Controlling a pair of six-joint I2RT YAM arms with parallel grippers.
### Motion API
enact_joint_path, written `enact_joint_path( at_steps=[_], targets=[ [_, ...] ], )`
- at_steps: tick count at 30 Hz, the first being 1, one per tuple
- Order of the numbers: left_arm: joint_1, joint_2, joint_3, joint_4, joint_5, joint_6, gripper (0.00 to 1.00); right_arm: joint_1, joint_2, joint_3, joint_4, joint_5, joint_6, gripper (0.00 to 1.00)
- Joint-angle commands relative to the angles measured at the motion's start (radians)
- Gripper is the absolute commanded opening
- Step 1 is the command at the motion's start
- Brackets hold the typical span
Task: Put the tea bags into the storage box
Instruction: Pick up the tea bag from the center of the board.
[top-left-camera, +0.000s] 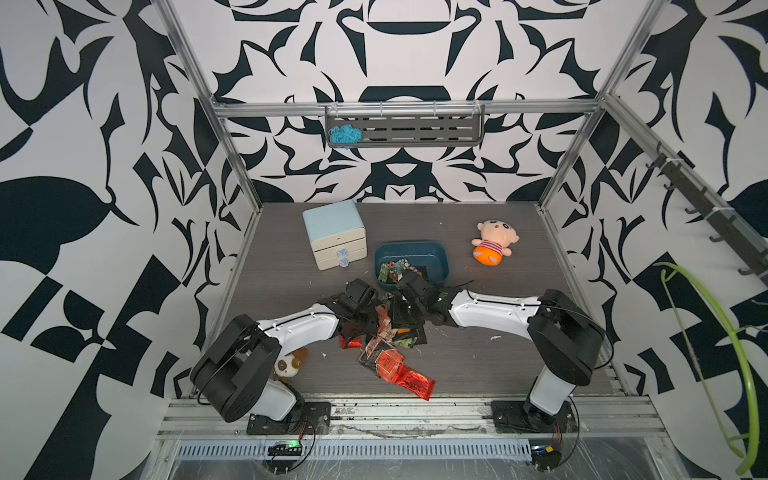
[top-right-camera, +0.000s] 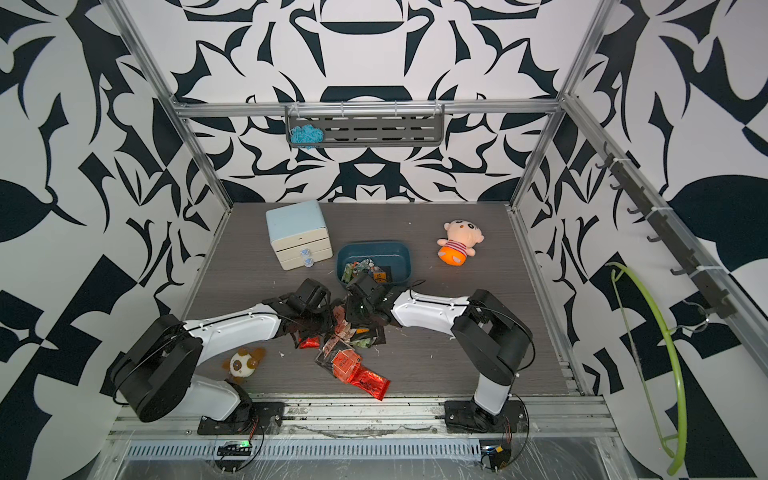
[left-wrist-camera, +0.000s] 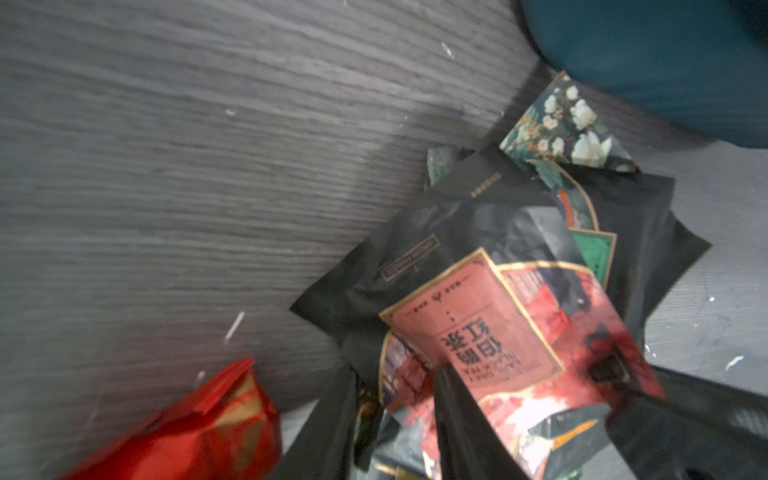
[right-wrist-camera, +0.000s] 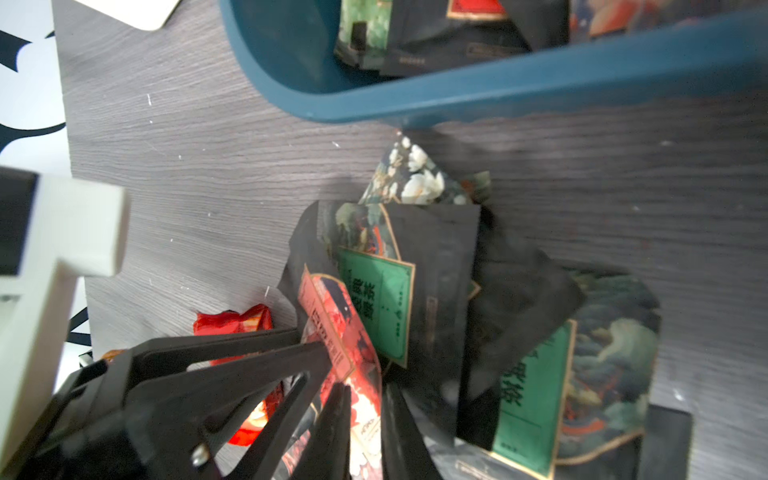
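Sachet caught between two grippers

Risk: both arms seem to work the same red-labelled sachet (right-wrist-camera: 332, 309), so a pull toward the storage box (top-left-camera: 411, 246) could tear or drop it. The left gripper (right-wrist-camera: 320, 343) pinches its edge; the right gripper (right-wrist-camera: 368, 415) straddles it with narrow jaws, grip unclear. Loose tea bags (top-left-camera: 386, 336) lie mid-frame, just below the box.

1. The tea bags (left-wrist-camera: 478, 324) are seen as foil sachets, some matt black, others glossy, crinkled red.
2. The storage box (right-wrist-camera: 457, 95) is moulded in smooth plastic.
3. The table (left-wrist-camera: 166, 166) is finished in matt grey wood grain.
4. The doll (top-left-camera: 492, 245) is covered in plush cloth.
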Motion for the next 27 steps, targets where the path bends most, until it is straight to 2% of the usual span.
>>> enact_joint_path(
  at_steps=[1, 6, 11, 16, 20, 27],
  targets=[
    [0.005, 0.024, 0.03, -0.009, 0.028, 0.026, 0.36, -0.001, -0.017, 0.035, 0.024, -0.008, -0.012, 0.19],
    [0.007, 0.035, 0.035, -0.004, 0.035, 0.039, 0.36, 0.0, 0.028, 0.042, 0.05, -0.013, -0.003, 0.23],
    [0.009, 0.035, 0.038, -0.009, 0.036, 0.046, 0.35, -0.002, 0.059, 0.052, 0.083, -0.023, 0.004, 0.24],
    [0.012, 0.018, 0.039, -0.011, 0.034, 0.057, 0.35, -0.008, 0.059, 0.058, 0.078, -0.009, -0.001, 0.13],
    [0.014, -0.02, 0.049, -0.022, 0.022, 0.072, 0.35, -0.011, 0.029, 0.08, 0.011, 0.029, -0.033, 0.0],
    [0.013, -0.109, 0.099, -0.122, -0.075, 0.111, 0.36, -0.01, -0.075, 0.131, -0.14, 0.099, -0.122, 0.0]
  ],
)
